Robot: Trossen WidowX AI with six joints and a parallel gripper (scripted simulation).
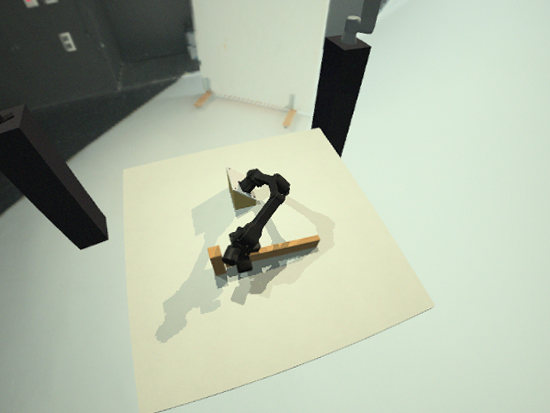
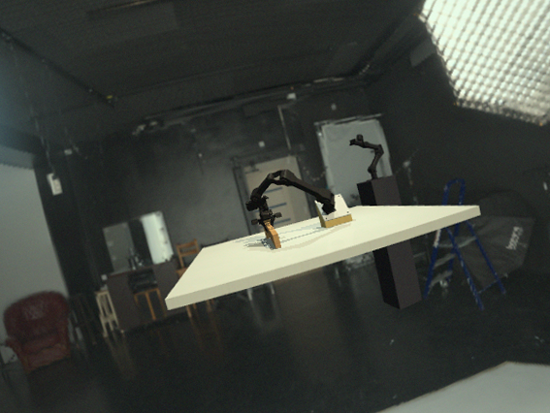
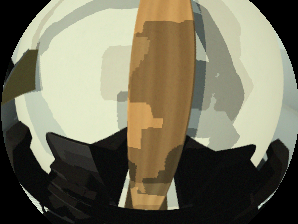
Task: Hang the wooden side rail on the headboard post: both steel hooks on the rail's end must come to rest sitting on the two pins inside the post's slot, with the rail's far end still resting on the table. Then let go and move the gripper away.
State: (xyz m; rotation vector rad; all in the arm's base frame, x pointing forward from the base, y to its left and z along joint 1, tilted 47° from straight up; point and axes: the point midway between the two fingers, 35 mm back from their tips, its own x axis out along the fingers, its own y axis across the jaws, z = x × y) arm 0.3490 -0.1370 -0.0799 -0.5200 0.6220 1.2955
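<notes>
1 gripper [image 1: 237, 259], clamped on the wooden side rail [image 1: 289, 245] near its left end. 1 headboard post [image 1: 216, 260], upright, at that end.

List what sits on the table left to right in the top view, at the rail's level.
Headboard post → gripper, shut on the side rail near its post end → side rail, its far end rightmost. All on the table. Hooks and pins are hidden under the gripper.
</notes>
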